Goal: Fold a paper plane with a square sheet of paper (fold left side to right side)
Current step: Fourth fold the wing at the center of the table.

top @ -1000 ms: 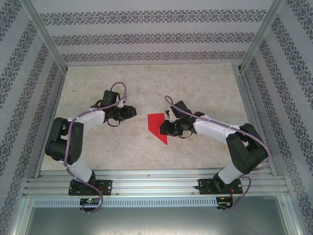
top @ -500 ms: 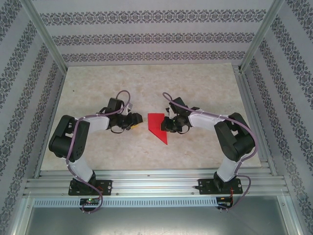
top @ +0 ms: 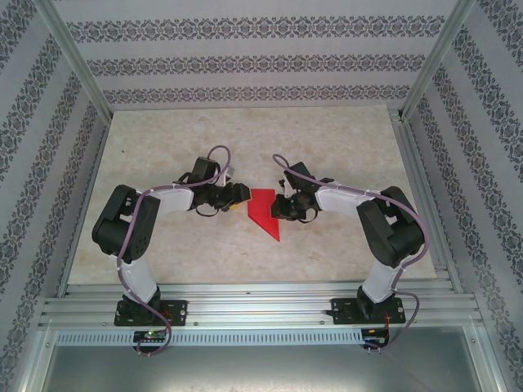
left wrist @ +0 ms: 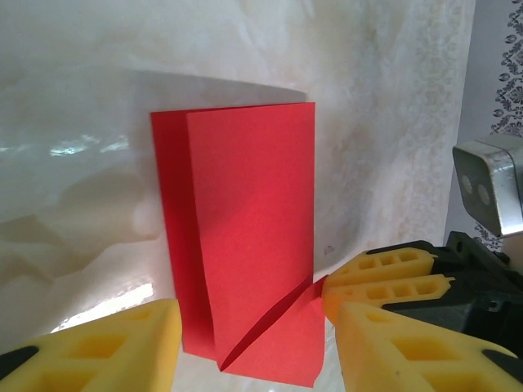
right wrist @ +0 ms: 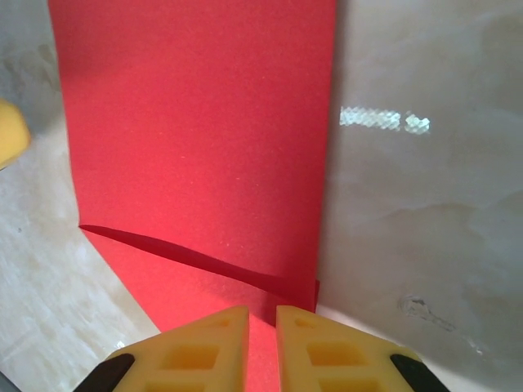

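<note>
Paper plane (top: 263,209) sits pinched at one edge by right tool (right wrist: 261,325), left tool (left wrist: 252,327) spread wide opposite.

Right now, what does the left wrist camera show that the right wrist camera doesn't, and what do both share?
Left wrist: the paper plane's far short edge and layered left side, the left fingers spread wide either side of its near end, and the right arm's silver wrist housing. Right wrist: the right fingers nearly closed, red paper in the slit between them, and a bright glare patch on the table. Shared: the red sheet's diagonal fold line, the marbled table, and the right fingers at the paper's edge.
</note>
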You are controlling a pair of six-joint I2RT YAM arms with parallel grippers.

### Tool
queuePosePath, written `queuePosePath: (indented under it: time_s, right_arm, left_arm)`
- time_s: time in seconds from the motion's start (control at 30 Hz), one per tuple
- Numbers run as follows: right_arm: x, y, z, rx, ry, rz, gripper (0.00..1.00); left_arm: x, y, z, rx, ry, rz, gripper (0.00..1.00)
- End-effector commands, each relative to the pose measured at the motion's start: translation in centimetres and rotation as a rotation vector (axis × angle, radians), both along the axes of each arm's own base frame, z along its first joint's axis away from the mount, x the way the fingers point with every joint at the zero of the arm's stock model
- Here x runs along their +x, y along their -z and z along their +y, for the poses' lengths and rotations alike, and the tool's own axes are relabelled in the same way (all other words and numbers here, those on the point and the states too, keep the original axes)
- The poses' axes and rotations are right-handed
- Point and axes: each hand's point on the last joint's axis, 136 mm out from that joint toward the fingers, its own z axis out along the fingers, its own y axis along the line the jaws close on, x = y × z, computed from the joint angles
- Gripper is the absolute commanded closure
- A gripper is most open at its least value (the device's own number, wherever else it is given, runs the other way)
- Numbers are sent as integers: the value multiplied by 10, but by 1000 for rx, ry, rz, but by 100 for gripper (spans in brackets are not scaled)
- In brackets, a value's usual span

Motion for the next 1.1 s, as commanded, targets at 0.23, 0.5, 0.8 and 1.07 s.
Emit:
queuePosePath:
  time_s: [0.23,0.5,0.8,1.07]
  right_arm:
    - [3,8,-8,-26,3,-7,83]
    - [3,9,-8,-25,5,-4,82]
    - [6,-9,-13,-54,5,-70,77]
    - [-17,-32,-12,-292,-106,-252,66]
  left_arm:
    - [0,9,-15,24,35,12,46]
    - [4,12,-28,25,57,10,55]
    - [4,7,-34,12,59,3,81]
    - [4,3,-35,7,46,8,94]
